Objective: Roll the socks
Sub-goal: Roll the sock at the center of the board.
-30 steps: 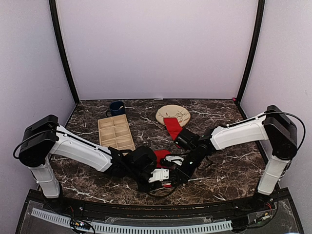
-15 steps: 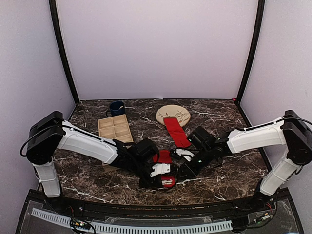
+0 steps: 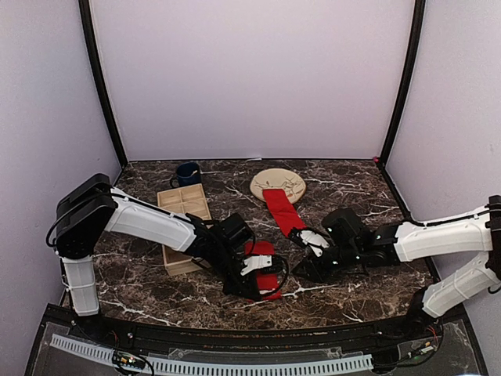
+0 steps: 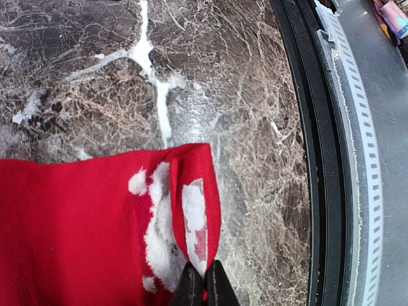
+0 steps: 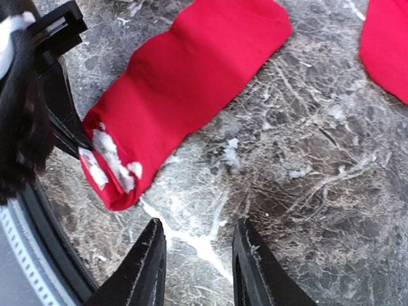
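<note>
From above, the near sock (image 3: 268, 280), bright red soft fabric, lies by the front edge of the dark marble table (image 3: 352, 196). Its long axis runs front to back and its middle is hidden under the left arm (image 3: 149, 223). The far sock (image 3: 283, 211), the same red, points from the round beige plate (image 3: 291, 180) toward the front, its far end lying on the plate.

In the left wrist view, the left gripper (image 4: 204, 290) is clamped on the near sock's white-flecked folded edge. The frame cuts off the rest of the sock.

In the right wrist view, the near sock lies diagonally with its marked end at lower left. Only a corner of the far sock shows. The right gripper (image 5: 199, 268) has its jaws apart over bare marble, holding nothing.
</note>
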Controlling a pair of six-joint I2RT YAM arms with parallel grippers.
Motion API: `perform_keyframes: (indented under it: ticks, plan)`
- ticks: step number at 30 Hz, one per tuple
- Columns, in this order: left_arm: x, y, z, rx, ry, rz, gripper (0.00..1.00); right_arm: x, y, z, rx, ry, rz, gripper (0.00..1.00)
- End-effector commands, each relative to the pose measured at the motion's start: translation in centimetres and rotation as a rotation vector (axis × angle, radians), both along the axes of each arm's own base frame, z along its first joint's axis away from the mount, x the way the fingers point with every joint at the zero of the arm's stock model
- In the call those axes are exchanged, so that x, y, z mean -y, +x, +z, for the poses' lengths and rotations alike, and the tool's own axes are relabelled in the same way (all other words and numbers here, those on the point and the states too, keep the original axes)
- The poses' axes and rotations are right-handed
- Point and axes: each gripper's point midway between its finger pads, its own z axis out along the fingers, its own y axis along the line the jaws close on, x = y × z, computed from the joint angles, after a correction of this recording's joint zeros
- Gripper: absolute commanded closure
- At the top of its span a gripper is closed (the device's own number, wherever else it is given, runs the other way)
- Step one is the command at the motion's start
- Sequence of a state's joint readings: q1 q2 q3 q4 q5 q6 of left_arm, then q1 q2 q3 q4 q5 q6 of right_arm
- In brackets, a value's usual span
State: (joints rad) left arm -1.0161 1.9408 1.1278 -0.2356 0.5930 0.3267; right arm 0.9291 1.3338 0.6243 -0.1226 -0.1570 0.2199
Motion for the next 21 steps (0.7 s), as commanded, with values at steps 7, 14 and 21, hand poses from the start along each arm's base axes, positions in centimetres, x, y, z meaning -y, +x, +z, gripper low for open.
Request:
perform_keyframes:
  ticks: [7, 14, 21]
  plan:
    - [-1.2, -0.6, -0.5, -0.179, 0.051, 0.015, 1.00, -0.7, -0.4, 1.5, 0.249, 0.019, 0.002, 0.69]
    - [-1.4, -0.6, -0.3, -0.261, 0.047, 0.017, 1.00, -2.2, -3.1, 1.4, 0.324, 0.001, 0.110, 0.69]
    - [-1.7, -0.2, -0.4, -0.318, 0.049, 0.030, 1.00, -3.7, -5.4, 0.7, 0.315, -0.007, 0.191, 0.69]
